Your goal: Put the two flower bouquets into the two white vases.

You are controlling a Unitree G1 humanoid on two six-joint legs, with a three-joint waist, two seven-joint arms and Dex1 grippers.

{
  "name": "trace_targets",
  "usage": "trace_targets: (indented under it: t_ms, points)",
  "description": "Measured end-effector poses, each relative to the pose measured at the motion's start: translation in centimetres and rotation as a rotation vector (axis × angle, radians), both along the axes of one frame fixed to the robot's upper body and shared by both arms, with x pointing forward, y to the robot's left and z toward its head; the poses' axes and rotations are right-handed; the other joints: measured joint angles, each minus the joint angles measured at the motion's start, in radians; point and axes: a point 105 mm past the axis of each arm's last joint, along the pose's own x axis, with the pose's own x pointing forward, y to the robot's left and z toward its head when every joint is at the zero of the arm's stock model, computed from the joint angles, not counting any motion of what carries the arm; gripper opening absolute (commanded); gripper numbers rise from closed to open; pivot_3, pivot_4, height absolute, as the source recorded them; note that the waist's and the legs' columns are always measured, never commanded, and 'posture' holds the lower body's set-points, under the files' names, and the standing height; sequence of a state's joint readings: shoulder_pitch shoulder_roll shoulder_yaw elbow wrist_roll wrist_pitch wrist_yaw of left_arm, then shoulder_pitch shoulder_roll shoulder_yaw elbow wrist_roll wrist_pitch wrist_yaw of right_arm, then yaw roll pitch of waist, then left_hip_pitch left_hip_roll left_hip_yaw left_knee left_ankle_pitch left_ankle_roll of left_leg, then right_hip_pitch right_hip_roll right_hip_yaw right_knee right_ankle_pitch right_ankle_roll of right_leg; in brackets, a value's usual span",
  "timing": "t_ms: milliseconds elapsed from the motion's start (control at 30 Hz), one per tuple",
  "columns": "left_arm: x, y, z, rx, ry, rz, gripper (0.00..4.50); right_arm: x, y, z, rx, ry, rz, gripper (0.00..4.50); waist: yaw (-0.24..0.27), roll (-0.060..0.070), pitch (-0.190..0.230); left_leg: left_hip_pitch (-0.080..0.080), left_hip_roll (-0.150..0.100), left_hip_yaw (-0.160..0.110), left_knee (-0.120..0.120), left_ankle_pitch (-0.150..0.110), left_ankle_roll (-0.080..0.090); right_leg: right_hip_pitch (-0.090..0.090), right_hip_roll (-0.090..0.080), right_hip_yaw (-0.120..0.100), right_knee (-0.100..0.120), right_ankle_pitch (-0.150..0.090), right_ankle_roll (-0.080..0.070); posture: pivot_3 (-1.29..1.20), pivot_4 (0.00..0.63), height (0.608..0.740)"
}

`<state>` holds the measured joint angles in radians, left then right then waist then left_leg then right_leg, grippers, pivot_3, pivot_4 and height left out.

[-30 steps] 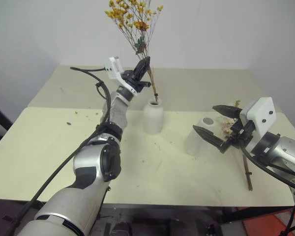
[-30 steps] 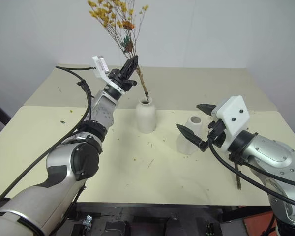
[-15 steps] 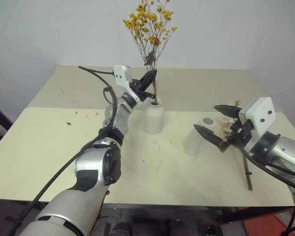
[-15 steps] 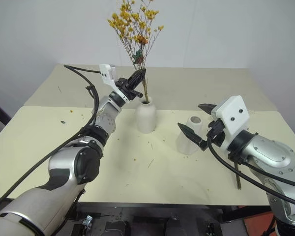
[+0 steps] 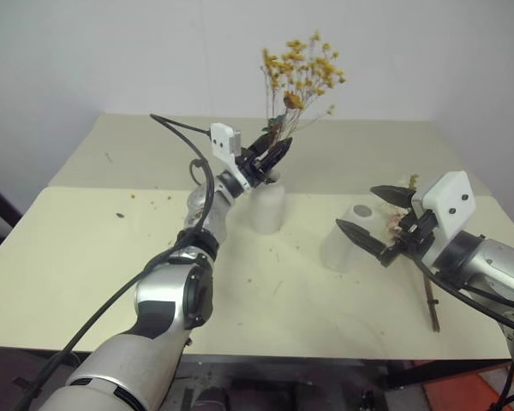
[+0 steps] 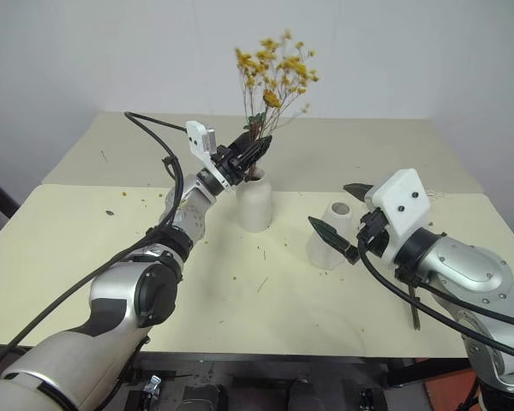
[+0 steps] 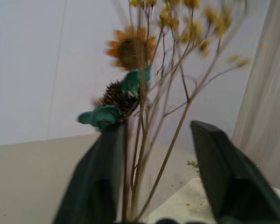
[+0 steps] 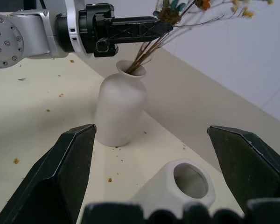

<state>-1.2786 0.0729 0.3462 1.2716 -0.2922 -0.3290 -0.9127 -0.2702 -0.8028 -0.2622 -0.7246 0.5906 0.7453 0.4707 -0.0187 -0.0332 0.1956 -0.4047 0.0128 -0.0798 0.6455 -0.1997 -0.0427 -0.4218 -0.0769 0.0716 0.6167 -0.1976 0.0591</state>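
With its stems already down the neck of the short white vase, the yellow spray stands between the parted fingers of the left gripper, which grips nothing. Next, likely, it draws clear. The right gripper, wide open and empty, flanks the cone vase; the second bouquet lies just behind it. Two vases, two bouquets.

Silver-grey arms, black cables, white wrist housings, black claws.

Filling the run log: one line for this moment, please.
yellow spray: stems in round vase | left hand: open around stems | right hand: open, empty
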Motion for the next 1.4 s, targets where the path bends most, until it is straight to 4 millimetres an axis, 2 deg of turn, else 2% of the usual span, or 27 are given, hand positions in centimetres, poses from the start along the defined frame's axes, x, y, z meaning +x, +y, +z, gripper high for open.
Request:
trace_targets:
  t_ms: [100,133,433,533,667,800,933,1067,1167,1267,1333,1400]
  points:
    - [-0.1,0.4,-0.2,-0.001,-0.017,0.003,4.36,0.0,0.0,0.0,-0.001,0.002,0.002,4.50,-0.001,0.000,0.000,0.000,0.000,0.000,0.000,0.000,0.000,0.000,0.000,0.000,0.000,0.000,0.000,0.00,0.150,0.740]
    - [-0.2,0.5,-0.3,-0.002,-0.025,0.003,4.47,0.0,0.1,0.0,-0.001,0.002,0.003,4.50,-0.001,0.000,0.000,0.000,0.000,0.000,0.000,0.000,0.000,0.000,0.000,0.000,0.000,0.000,0.000,0.00,0.150,0.740]
    - [-1.6,1.8,-1.6,0.059,-0.099,-0.063,4.47,0.3,0.0,-0.3,-0.004,0.013,0.000,4.50,-0.001,0.000,0.000,0.000,0.000,0.000,0.000,0.000,0.000,0.000,0.000,0.000,0.001,0.000,0.000,0.00,0.150,0.740]
    - [-2.0,1.7,-2.5,0.133,-0.102,-0.089,4.47,0.5,-0.2,-0.4,-0.001,0.021,-0.009,4.50,0.000,0.000,0.000,0.000,0.000,0.000,0.001,0.000,0.000,0.000,0.000,0.000,0.001,0.000,0.000,0.00,0.150,0.740]
    - [-1.6,1.9,-3.1,0.292,-0.112,-0.040,4.47,0.8,-0.1,-0.4,0.004,0.019,-0.005,4.50,-0.002,0.000,0.000,0.000,0.000,0.000,0.001,0.000,0.000,0.000,0.000,0.000,0.001,0.000,0.000,0.00,0.150,0.740]
    - [-1.0,3.3,-3.4,0.431,-0.125,0.032,4.47,0.9,0.0,-0.4,0.004,0.017,-0.003,4.50,-0.005,0.000,0.000,0.001,0.000,0.000,0.001,0.000,0.000,0.000,0.000,0.000,0.002,0.000,0.000,0.00,0.150,0.740]
    - [-1.5,5.0,-2.9,0.583,-0.175,0.004,4.47,1.0,-0.1,-0.6,0.002,0.023,-0.006,4.50,-0.006,0.000,0.000,0.000,0.000,0.000,0.001,0.000,0.000,0.000,0.000,0.000,0.002,0.000,0.000,0.00,0.150,0.740]
    - [-2.1,6.3,-1.8,0.636,-0.194,-0.022,4.47,1.0,-0.1,-0.7,0.001,0.027,-0.004,4.50,-0.006,0.000,0.000,0.000,0.000,0.000,0.001,0.000,0.000,0.000,0.000,0.000,0.002,0.000,0.000,0.00,0.150,0.740]
    - [-3.4,7.2,-0.8,0.575,-0.185,-0.097,4.47,1.0,-0.2,-0.8,0.002,0.029,-0.008,4.50,-0.010,0.000,0.000,0.000,0.001,0.000,0.001,0.000,0.000,-0.001,0.000,0.000,0.006,0.000,0.000,0.00,0.150,0.740]
    - [-6.1,8.7,2.2,0.389,-0.192,-0.228,4.47,0.8,-1.1,-0.5,0.014,0.022,-0.038,4.50,-0.022,0.000,0.000,-0.001,0.001,0.000,0.001,0.000,0.000,-0.002,0.000,0.000,0.009,0.000,0.000,0.00,0.150,0.740]
    - [-8.9,10.0,4.6,0.330,-0.233,-0.328,4.47,0.7,-2.4,0.0,0.025,0.018,-0.083,4.50,-0.028,0.001,0.000,0.000,0.001,0.000,0.001,0.000,0.000,-0.002,0.000,0.000,0.009,0.000,0.000,0.00,0.150,0.740]
    - [-11.8,9.8,5.3,0.364,-0.269,-0.441,4.47,0.4,-4.3,0.5,0.006,0.022,-0.157,4.50,-0.026,0.002,-0.001,0.002,0.001,0.000,0.001,0.000,0.000,0.000,0.000,0.001,0.008,-0.001,-0.001,0.00,0.150,0.740]
